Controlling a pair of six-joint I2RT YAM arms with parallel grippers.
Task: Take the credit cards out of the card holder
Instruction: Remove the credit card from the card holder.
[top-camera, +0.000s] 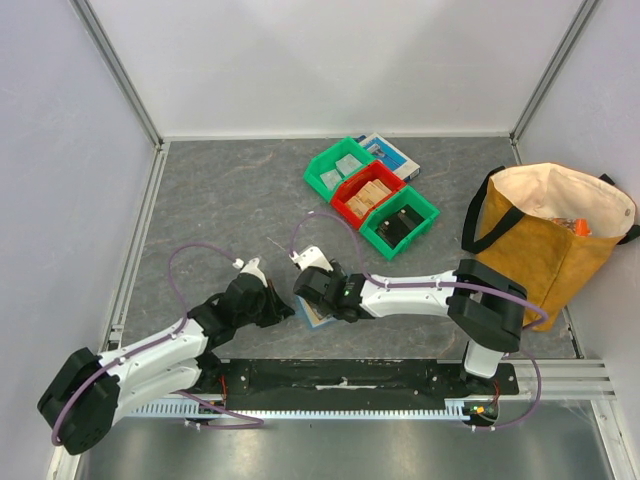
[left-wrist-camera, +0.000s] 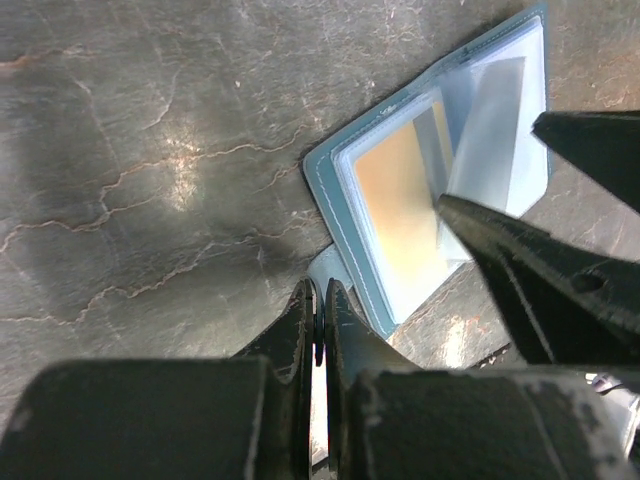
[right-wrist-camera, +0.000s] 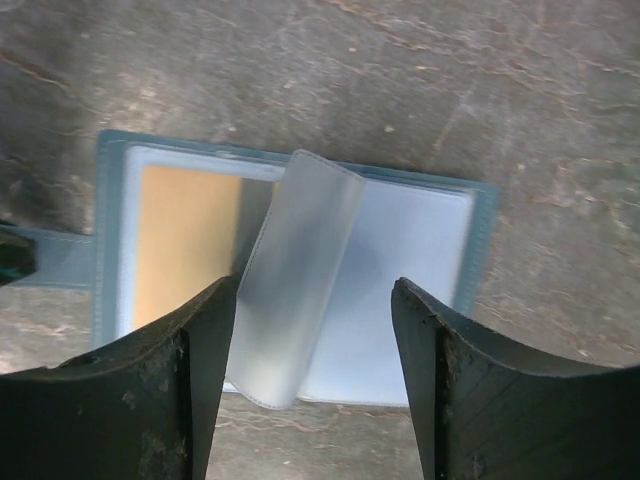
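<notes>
The slate-blue card holder (right-wrist-camera: 480, 215) lies open on the table, also seen in the top view (top-camera: 316, 317) and the left wrist view (left-wrist-camera: 325, 190). A tan credit card (right-wrist-camera: 185, 240) sits in its left pocket and also shows in the left wrist view (left-wrist-camera: 395, 200). A clear sleeve page (right-wrist-camera: 295, 290) stands up from the middle fold. My left gripper (left-wrist-camera: 318, 302) is shut on the holder's blue side tab (right-wrist-camera: 62, 258). My right gripper (right-wrist-camera: 312, 290) is open just above the holder, its fingers either side of the raised sleeve. In the top view both grippers, left (top-camera: 283, 308) and right (top-camera: 308, 295), meet at the holder.
Two green bins (top-camera: 336, 172) (top-camera: 400, 222) and a red bin (top-camera: 368, 194) stand in a row at the back centre, with a blue-and-white flat box (top-camera: 392, 155) behind them. A tan tote bag (top-camera: 548, 235) stands at the right.
</notes>
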